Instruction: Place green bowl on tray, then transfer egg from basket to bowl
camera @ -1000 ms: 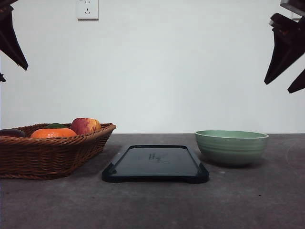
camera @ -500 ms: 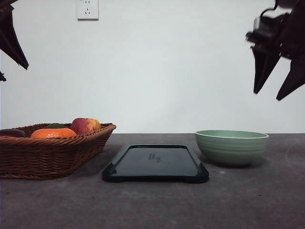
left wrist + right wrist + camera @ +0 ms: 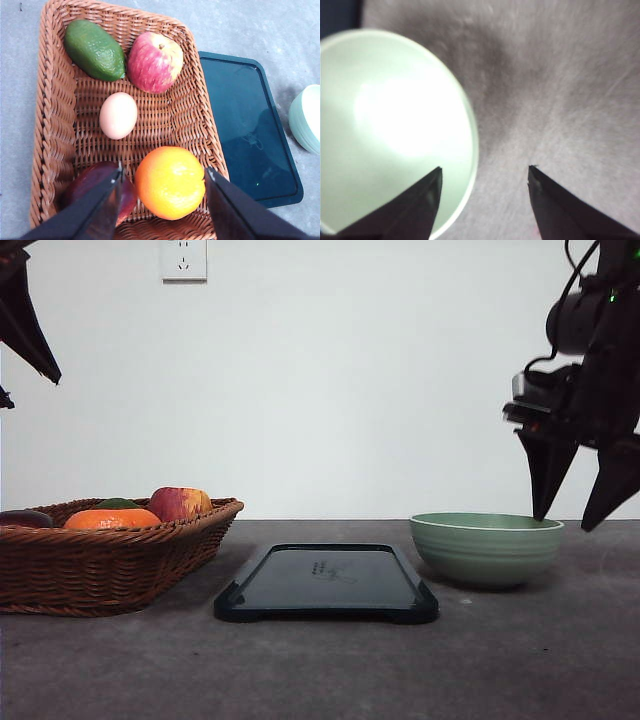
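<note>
The pale green bowl point(image 3: 486, 548) stands on the table to the right of the black tray point(image 3: 327, 583). My right gripper point(image 3: 563, 522) hangs open right at the bowl's right rim, one finger over the rim and one outside it; the right wrist view shows the bowl point(image 3: 390, 130) with its rim between the open fingers of the gripper point(image 3: 484, 169). The brown wicker basket point(image 3: 95, 555) sits at the left. In the left wrist view the egg point(image 3: 118, 115) lies in the basket point(image 3: 55, 100), and my left gripper point(image 3: 163, 173) is open high above it.
An avocado point(image 3: 94, 49), a red apple point(image 3: 154, 62), an orange point(image 3: 170, 182) and a dark red fruit point(image 3: 100, 187) share the basket with the egg. A wall socket point(image 3: 183, 259) is on the white wall behind. Bare grey table lies in front of the tray.
My right gripper has come down and leftward from the upper right corner to the bowl's right rim. The left gripper, bowl, tray and basket have not moved.
</note>
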### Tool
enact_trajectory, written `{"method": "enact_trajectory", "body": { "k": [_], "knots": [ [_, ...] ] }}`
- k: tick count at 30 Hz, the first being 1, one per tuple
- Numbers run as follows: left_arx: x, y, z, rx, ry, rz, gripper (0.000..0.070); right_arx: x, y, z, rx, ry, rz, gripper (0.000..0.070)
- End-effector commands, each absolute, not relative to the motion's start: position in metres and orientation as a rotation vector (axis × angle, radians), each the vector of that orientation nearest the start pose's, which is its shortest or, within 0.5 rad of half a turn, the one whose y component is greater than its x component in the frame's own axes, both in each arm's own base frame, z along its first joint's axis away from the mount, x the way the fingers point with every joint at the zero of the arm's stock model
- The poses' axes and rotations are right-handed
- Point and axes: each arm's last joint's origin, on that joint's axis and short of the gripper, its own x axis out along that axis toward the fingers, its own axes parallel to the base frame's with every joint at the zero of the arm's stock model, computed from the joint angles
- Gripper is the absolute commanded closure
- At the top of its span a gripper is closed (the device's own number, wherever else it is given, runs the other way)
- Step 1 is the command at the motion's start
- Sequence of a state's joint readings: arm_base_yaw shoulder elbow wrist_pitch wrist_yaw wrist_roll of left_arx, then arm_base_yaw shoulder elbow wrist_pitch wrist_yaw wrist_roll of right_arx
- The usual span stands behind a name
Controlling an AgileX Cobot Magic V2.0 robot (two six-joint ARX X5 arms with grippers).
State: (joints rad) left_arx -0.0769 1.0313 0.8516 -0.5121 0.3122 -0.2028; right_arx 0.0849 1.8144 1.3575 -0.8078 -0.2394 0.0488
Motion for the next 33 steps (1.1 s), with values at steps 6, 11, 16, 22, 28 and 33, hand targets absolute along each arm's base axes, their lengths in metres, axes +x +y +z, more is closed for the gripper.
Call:
{"method": "enact_trajectory", "body": {
  "k": [6,11,16,22,28,33],
  "knots": [
    [0.211,-0.026,0.291,-0.264,0.700,-0.313,0.0379,0.367,0.039,0.200,0.136,1.293,0.266,0.0663],
    [0.211,-0.026,0.291,-0.264,0.700,-0.313,0.0379,0.369,0.040,0.201,0.141,1.287,0.269,0.0697],
    [0.211,-0.026,0.291,-0.264,0.700,-0.314,0.0379,0.369,0.040,0.213,0.147,1.316,0.274,0.0697],
    [0.211,-0.026,0.291,-0.264,0.701,-0.314,0.0380,0.371,0.049,0.249,0.139,1.335,0.302,0.0697],
    [0.211,-0.026,0.291,-0.264,0.700,-0.314,0.0383,0.367,0.079,0.287,0.101,1.323,0.390,0.0697],
    [0.211,-0.026,0.291,-0.264,0.701,-0.313,0.0385,0.362,0.116,0.308,0.031,1.261,0.461,0.0697]
  ]
}}
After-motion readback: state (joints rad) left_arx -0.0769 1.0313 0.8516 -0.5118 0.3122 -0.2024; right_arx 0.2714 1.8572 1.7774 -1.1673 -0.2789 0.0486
